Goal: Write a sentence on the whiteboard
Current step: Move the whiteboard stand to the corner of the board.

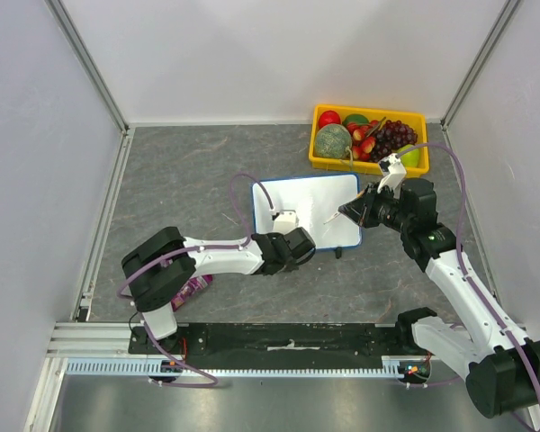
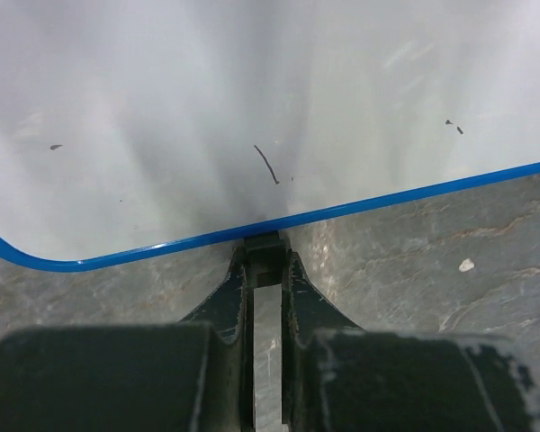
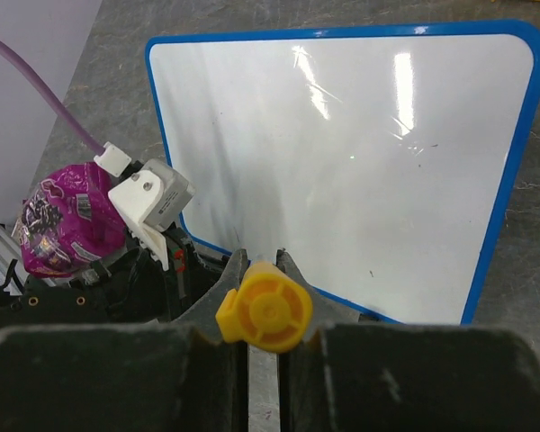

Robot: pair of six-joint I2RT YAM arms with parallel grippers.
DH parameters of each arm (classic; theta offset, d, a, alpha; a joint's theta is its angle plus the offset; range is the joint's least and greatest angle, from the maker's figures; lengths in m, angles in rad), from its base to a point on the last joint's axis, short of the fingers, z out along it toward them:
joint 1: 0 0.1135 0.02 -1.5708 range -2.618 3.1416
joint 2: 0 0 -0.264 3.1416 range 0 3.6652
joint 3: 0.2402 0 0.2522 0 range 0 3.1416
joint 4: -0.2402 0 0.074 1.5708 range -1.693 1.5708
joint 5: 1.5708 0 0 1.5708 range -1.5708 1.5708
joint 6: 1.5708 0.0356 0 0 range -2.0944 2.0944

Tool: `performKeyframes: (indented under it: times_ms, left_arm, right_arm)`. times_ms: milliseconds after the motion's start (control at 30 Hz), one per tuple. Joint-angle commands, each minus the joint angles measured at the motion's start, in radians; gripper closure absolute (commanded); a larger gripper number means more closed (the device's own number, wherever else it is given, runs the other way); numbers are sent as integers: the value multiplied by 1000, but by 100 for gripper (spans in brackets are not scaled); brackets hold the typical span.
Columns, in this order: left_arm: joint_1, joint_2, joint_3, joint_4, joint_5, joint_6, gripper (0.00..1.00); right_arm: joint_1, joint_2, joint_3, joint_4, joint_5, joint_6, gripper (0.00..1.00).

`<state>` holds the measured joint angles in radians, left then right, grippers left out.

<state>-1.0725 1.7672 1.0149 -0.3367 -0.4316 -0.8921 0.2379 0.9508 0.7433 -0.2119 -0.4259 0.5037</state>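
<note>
The whiteboard (image 1: 306, 202) lies flat mid-table, blue-framed. No sentence shows on it; its white face (image 2: 252, 99) carries only a short dark stroke and a few specks. My left gripper (image 1: 290, 236) sits at the board's near edge, its jaws (image 2: 266, 247) shut on a small black foot under the blue rim. My right gripper (image 1: 353, 212) hovers at the board's right side (image 3: 360, 162), shut (image 3: 263, 270) on a white marker (image 1: 335, 216). The marker's yellow end (image 3: 264, 310) faces the camera and its tip points over the board.
A yellow tray (image 1: 320, 162) of fruit stands just behind the board's far right corner. A purple packet (image 1: 193, 288) lies by the left arm, also seen in the right wrist view (image 3: 63, 225). White walls enclose three sides.
</note>
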Motion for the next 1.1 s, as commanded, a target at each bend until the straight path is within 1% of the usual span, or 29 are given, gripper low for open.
performKeyframes:
  times_ms: [0,133,500,700,733,800,867,900,933,967,1033,1067]
  left_arm:
    - [-58,-11,-47,-212,1,-91,98]
    - [-119,-12,-48,-277,10,-181,98]
    - [-316,-43,-75,-387,36,-448,98]
    - [-382,-40,-56,-406,54,-504,97]
    - [-388,-35,-53,-409,56,-511,94]
    - [-399,-29,-49,-409,59,-515,85]
    - [-411,-26,-41,-407,60,-515,71]
    - [-417,-25,-36,-407,59,-513,59]
    - [-423,-25,-30,-407,56,-512,51]
    - [-428,-25,-26,-407,53,-510,45]
    - [-440,-29,-16,-409,42,-505,39]
    - [-448,-34,-13,-406,40,-504,39]
  right_arm:
    - [-5,-24,16,6,-30,-10,100]
    - [-5,-40,8,6,-39,-4,100]
    - [-6,-101,-19,-18,-70,6,100]
    - [-6,-135,-32,-40,-73,7,100]
    - [-5,-139,-32,-44,-73,7,100]
    - [-5,-150,-33,-49,-71,7,100]
    - [-6,-159,-33,-56,-70,7,100]
    - [-5,-165,-33,-60,-70,7,100]
    - [-5,-170,-32,-63,-68,7,100]
    - [-5,-172,-32,-64,-68,7,100]
    - [-5,-181,-30,-72,-68,4,100]
    - [-5,-181,-28,-73,-70,6,100]
